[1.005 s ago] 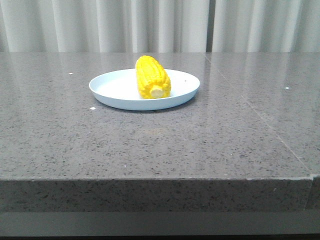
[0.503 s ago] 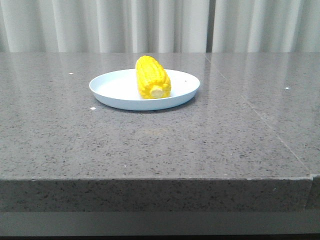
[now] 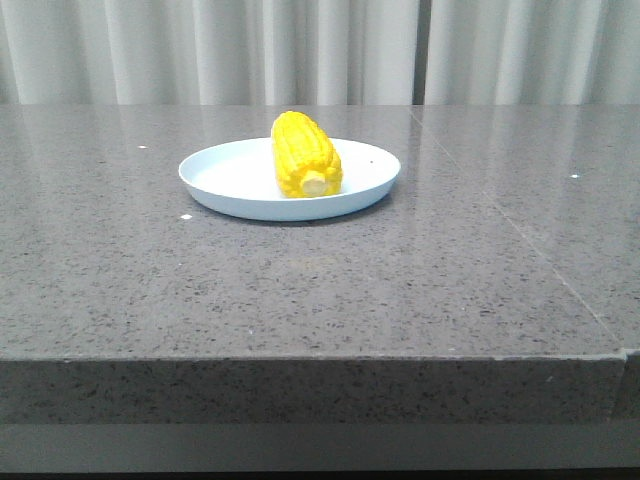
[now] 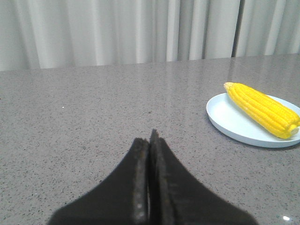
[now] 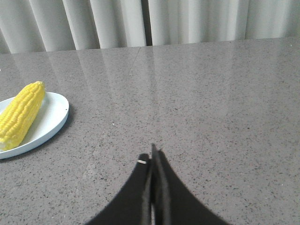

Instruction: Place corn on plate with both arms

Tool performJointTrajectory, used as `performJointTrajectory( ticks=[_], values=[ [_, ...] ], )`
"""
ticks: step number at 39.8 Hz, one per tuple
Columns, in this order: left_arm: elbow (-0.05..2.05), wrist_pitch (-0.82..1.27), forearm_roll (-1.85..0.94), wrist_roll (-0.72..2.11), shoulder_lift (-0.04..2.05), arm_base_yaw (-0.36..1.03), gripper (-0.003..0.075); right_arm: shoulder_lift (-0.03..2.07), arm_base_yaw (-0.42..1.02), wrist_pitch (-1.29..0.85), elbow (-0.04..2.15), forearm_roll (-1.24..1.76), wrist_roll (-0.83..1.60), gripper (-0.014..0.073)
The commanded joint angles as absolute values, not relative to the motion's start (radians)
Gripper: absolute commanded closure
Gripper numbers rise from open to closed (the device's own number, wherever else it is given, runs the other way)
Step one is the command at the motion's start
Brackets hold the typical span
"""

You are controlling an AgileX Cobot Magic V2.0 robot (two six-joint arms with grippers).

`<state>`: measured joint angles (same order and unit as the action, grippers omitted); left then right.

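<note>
The corn [image 3: 306, 155] lies on the plate [image 3: 225, 180], right of the plate's centre, its pale cut end toward the camera and its tip toward the curtain. The plate sits on the grey tabletop [image 3: 300, 290]. Both hands are well apart from the plate: the left hand [image 4: 150, 140] and the right hand [image 5: 152, 154] each have their 2 fingers pressed together, gripping nothing. The placing looks done. The remaining risk is small: the cob is round, so a knock to the plate could roll it toward the low rim.
</note>
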<state>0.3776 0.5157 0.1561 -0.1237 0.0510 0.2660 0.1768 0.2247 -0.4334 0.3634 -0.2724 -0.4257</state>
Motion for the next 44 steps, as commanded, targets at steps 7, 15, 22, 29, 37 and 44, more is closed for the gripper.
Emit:
performJointTrajectory(
  ticks=[7, 15, 22, 29, 37, 44],
  values=[
    [0.404, 0.444, 0.159, -0.124, 0.064, 0.272, 0.0741, 0.189, 0.22, -0.348, 0.387, -0.299, -0.417, 0.0663],
    [0.404, 0.444, 0.159, -0.124, 0.064, 0.272, 0.0741, 0.189, 0.22, -0.348, 0.387, -0.299, -0.417, 0.0663],
    [0.401, 0.426, 0.159, -0.124, 0.064, 0.272, 0.0741, 0.189, 0.22, -0.348, 0.387, -0.299, -0.417, 0.0663],
    [0.342, 0.351, 0.142, -0.115, 0.057, 0.236, 0.0741, 0.189, 0.22, -0.348, 0.387, -0.299, -0.417, 0.0663],
    [0.251, 0.277, -0.067, 0.092, 0.005, 0.105, 0.0741, 0.189, 0.22, -0.348, 0.387, -0.299, -0.417, 0.0663],
    [0.141, 0.15, -0.072, 0.092, -0.024, 0.005, 0.0741, 0.188, 0.22, -0.349, 0.387, -0.299, -0.417, 0.0663]
  ],
)
